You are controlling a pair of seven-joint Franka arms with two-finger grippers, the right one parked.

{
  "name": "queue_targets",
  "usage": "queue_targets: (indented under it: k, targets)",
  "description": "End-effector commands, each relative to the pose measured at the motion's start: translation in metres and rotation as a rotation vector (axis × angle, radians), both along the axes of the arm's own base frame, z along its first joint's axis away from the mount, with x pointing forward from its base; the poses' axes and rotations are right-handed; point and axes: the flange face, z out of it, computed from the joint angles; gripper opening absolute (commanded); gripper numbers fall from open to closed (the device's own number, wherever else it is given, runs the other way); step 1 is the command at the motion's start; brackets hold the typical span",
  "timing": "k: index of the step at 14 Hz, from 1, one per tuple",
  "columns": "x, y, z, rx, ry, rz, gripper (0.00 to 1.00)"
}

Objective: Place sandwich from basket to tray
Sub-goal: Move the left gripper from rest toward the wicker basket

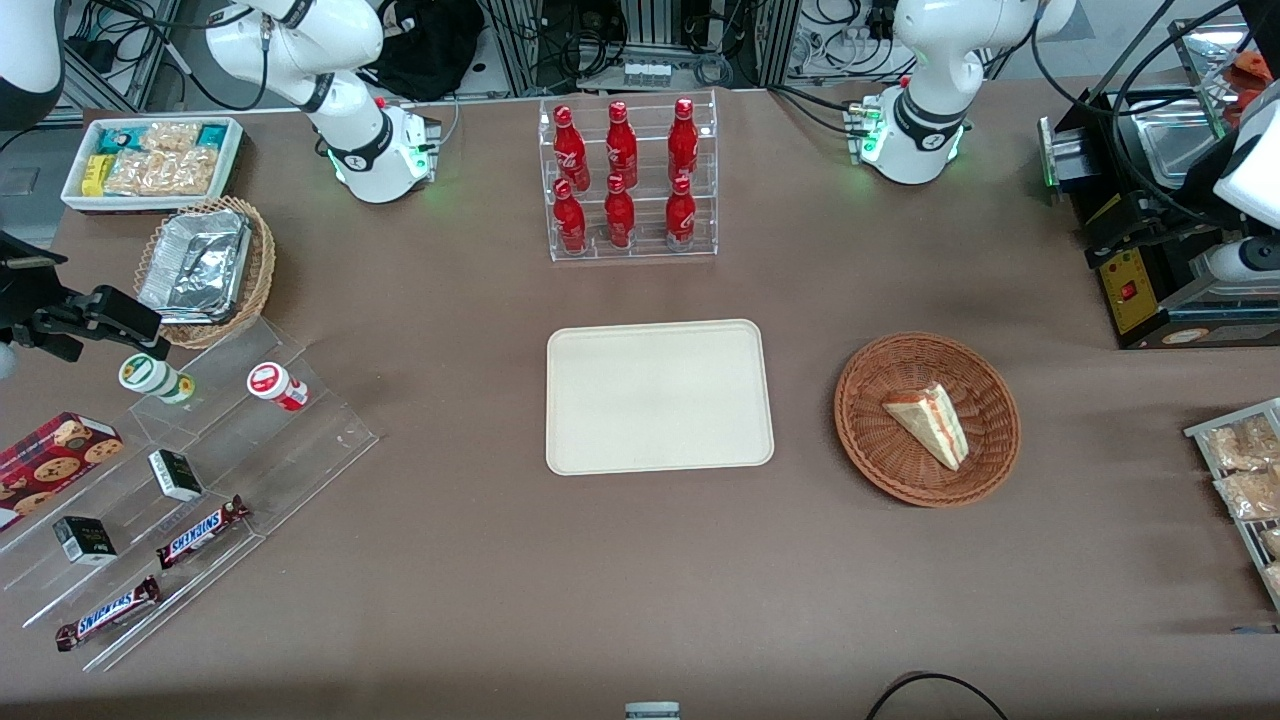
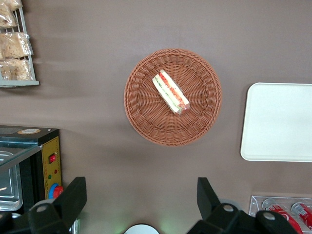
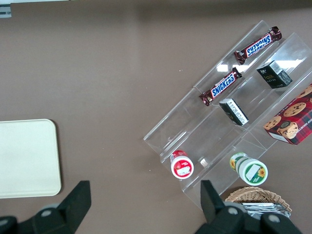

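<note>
Front view shows two bars lettered SNICKERS [image 1: 108, 613] lying nearest the camera on a clear stepped display [image 1: 190, 500] toward the parked arm's end of the table; the small dark boxes [image 1: 84, 539] and the red cookie box [image 1: 55, 455] on it carry print too small to read. Near the table's middle lies the tray [image 1: 660, 396], bare, and well apart from it at about 3 o'clock sits the basket [image 1: 927, 418] with the sandwich [image 1: 930, 422] resting in it, its red and green filling edge showing. Nothing stands between tray and basket. Farther from the camera, at 12 o'clock from the tray, a clear rack holds red bottles [image 1: 622, 178] whose white script cannot be read. From the left wrist view, the gripper [image 2: 141, 197] hangs high above the table near the basket, fingers [image 2: 73, 197] spread wide apart and holding nothing, the sandwich [image 2: 170, 91] in full sight.
</note>
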Motion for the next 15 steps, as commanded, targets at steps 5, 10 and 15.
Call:
queue_targets:
  k: [5, 10, 15]
  targets:
    - [0.013, 0.001, -0.025, -0.005, 0.034, 0.026, 1.0]
    - [0.055, -0.001, -0.123, 0.006, 0.086, 0.094, 1.0]
    - [0.049, -0.011, -0.241, -0.007, 0.011, 0.22, 1.0]
